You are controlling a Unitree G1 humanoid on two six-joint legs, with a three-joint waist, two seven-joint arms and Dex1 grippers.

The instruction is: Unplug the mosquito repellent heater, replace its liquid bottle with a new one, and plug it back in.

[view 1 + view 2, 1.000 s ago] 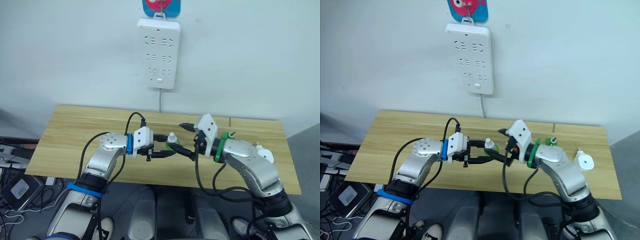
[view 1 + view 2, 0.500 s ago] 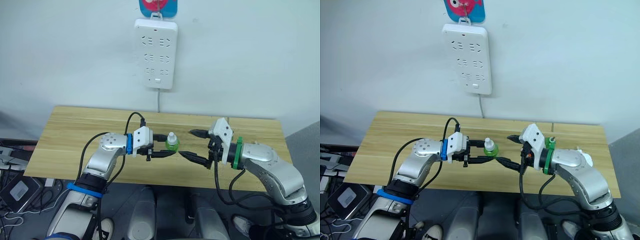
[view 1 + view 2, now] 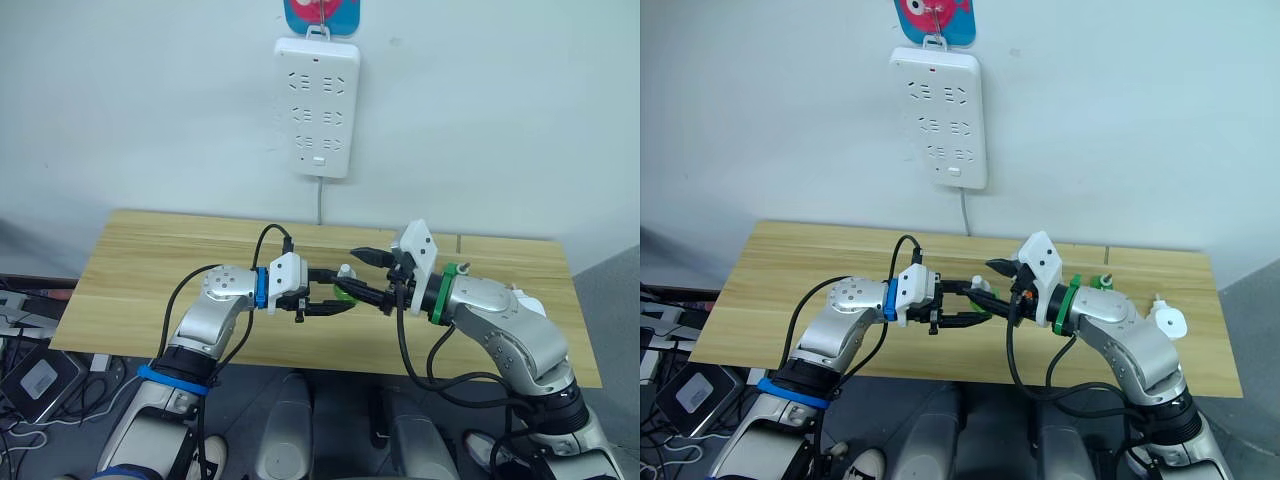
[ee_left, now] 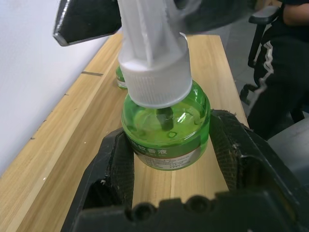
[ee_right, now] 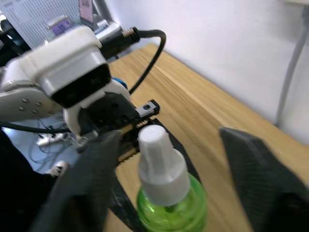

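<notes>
My left gripper [image 3: 342, 292] is shut on a green liquid bottle [image 4: 166, 126] with a white cap, holding it upright by the body just above the table's front middle. My right gripper [image 5: 170, 136] is open, one finger on each side of the bottle's white cap [image 5: 157, 157], and I see no contact. The mosquito repellent heater [image 3: 1167, 322], small, white and round, lies on the table at the far right behind my right arm. A second green bottle [image 3: 1102, 283] stands near it.
The wooden table [image 3: 150, 260] runs the width of the view. A long white power strip [image 3: 318, 105] hangs on the wall above its middle, its cord dropping behind the table. A person in dark clothes [image 4: 285, 58] is beyond the table's end.
My right gripper, already beside the bottle and open wider a moment ago, has risen a little and started closing and now straddles the bottle's cap. The left gripper holds the bottle where it was.
</notes>
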